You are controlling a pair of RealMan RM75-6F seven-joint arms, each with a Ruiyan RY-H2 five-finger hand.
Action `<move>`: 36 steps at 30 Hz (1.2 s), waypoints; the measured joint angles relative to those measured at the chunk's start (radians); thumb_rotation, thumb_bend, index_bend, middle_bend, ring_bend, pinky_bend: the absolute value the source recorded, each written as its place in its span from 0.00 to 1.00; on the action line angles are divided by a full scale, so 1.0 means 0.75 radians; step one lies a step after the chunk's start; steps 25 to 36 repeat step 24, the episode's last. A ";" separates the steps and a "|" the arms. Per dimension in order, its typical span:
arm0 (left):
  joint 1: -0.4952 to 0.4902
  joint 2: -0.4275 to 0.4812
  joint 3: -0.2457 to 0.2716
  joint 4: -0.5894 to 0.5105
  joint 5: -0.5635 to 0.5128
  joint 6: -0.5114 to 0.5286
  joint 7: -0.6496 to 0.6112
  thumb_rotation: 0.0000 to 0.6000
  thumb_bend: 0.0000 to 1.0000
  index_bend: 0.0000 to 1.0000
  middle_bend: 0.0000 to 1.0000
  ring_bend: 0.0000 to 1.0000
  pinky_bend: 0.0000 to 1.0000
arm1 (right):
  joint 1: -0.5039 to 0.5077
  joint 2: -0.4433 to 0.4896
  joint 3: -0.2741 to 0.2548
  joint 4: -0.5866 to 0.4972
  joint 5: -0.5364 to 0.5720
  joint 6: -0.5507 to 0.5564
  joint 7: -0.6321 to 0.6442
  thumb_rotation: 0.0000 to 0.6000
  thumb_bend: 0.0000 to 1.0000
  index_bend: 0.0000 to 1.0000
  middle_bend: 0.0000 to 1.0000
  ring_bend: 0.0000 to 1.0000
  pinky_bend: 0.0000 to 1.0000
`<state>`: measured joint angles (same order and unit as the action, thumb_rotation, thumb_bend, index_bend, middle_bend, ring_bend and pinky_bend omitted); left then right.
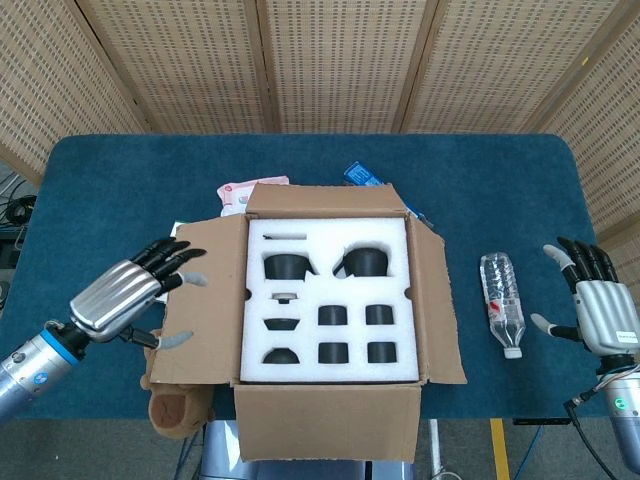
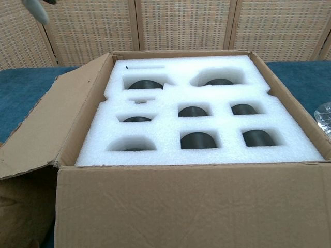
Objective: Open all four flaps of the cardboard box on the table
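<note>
Your cardboard box [image 1: 330, 340] sits mid-tabletop [image 1: 100, 200], all four flaps folded out, white foam [image 1: 330, 300] showing. Both your left hand [image 1: 125, 295] and right hand [image 1: 598, 310] hover empty, fingers spread. The flaps look light, stiff; hold their free edges.

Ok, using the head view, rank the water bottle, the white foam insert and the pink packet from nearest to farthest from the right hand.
From the right hand:
1. Water bottle, lying on the table just to its left.
2. White foam insert, inside the box at centre.
3. Pink packet, behind the box's far left corner.
</note>
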<state>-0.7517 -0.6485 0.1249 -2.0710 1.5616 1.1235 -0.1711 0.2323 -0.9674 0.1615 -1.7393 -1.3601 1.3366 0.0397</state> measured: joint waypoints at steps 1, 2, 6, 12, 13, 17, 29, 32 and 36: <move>0.041 -0.022 -0.005 0.000 -0.038 0.042 0.074 0.51 0.26 0.25 0.09 0.00 0.00 | 0.001 -0.004 0.000 0.004 -0.003 0.001 -0.002 1.00 0.13 0.13 0.07 0.00 0.04; 0.095 -0.055 -0.012 0.001 -0.084 0.104 0.167 0.51 0.26 0.25 0.09 0.00 0.00 | 0.002 -0.008 -0.001 0.008 -0.005 0.002 -0.005 1.00 0.13 0.13 0.07 0.00 0.04; 0.270 -0.185 -0.040 0.027 -0.200 0.313 0.374 0.51 0.26 0.23 0.09 0.00 0.00 | 0.006 -0.026 -0.001 0.022 -0.011 0.008 -0.035 1.00 0.13 0.13 0.07 0.00 0.04; 0.454 -0.359 -0.079 0.123 -0.279 0.533 0.473 0.51 0.25 0.22 0.07 0.00 0.00 | 0.003 -0.048 -0.006 0.027 -0.023 0.029 -0.074 1.00 0.13 0.13 0.07 0.00 0.04; 0.474 -0.376 -0.082 0.140 -0.284 0.555 0.483 0.51 0.25 0.22 0.07 0.00 0.00 | 0.002 -0.050 -0.007 0.027 -0.025 0.032 -0.079 1.00 0.13 0.13 0.07 0.00 0.04; 0.553 -0.442 -0.093 0.207 -0.292 0.633 0.507 0.51 0.25 0.22 0.07 0.00 0.00 | -0.007 -0.058 -0.012 0.024 -0.028 0.046 -0.092 1.00 0.13 0.13 0.07 0.00 0.04; 0.627 -0.488 -0.100 0.248 -0.269 0.671 0.491 0.51 0.25 0.22 0.07 0.00 0.00 | -0.016 -0.069 -0.018 0.020 -0.030 0.059 -0.113 1.00 0.13 0.13 0.07 0.00 0.04; 0.627 -0.488 -0.100 0.248 -0.269 0.671 0.491 0.51 0.25 0.22 0.07 0.00 0.00 | -0.016 -0.069 -0.018 0.020 -0.030 0.059 -0.113 1.00 0.13 0.13 0.07 0.00 0.04; 0.627 -0.488 -0.100 0.248 -0.269 0.671 0.491 0.51 0.25 0.22 0.07 0.00 0.00 | -0.016 -0.069 -0.018 0.020 -0.030 0.059 -0.113 1.00 0.13 0.13 0.07 0.00 0.04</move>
